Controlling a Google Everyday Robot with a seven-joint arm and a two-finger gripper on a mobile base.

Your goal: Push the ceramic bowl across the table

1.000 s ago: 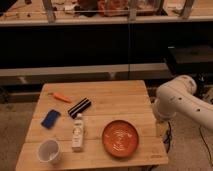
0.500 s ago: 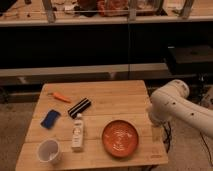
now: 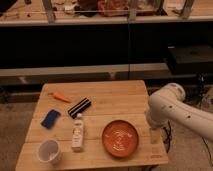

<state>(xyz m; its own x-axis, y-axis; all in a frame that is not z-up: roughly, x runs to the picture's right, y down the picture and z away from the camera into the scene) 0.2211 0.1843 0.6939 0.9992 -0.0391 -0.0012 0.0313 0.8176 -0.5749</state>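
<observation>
The ceramic bowl (image 3: 120, 138), a wide shallow orange-red dish, rests on the front right part of the light wooden table (image 3: 115, 95). My white arm (image 3: 172, 107) bends in from the right. Its gripper (image 3: 155, 135) hangs down at the table's right edge, just right of the bowl and a small gap away from its rim. The gripper is open and holds nothing.
A white cup (image 3: 49, 151) stands at the front left corner, with a white bottle (image 3: 78, 132) lying left of the bowl. Further back lie a blue object (image 3: 50, 118), a black object (image 3: 79, 107) and a small orange object (image 3: 61, 97). Dark shelving stands behind the table.
My arm has swung left and lower, bringing the gripper closer to the table's right edge and the bowl. The bowl and other objects have not moved.
</observation>
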